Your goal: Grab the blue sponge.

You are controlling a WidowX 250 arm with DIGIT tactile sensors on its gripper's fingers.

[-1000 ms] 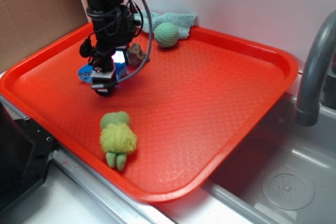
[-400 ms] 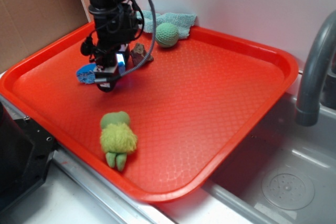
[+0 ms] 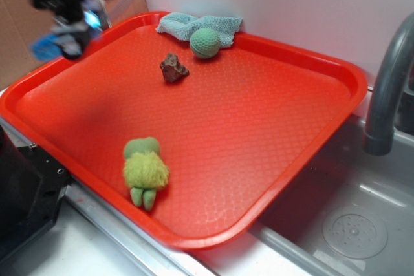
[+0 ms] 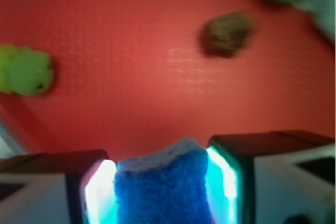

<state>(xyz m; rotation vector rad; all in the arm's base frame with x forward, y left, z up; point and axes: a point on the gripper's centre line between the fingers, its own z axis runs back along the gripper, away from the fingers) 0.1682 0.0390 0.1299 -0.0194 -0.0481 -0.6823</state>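
Down in the lower left of the red tray (image 3: 304, 127), the green plush toy (image 3: 144, 171) lay where it had been. Past it, mid-tray, the small brown lump (image 3: 173, 67) now sat uncovered. Along the far rim rested the green ball (image 3: 205, 42) and teal cloth (image 3: 173, 23). The gripper (image 3: 68, 27) had risen to the frame's upper left, blurred, jaws clamped on the blue sponge (image 4: 161, 188), bright blue with a paler porous edge, lifted off the tray.
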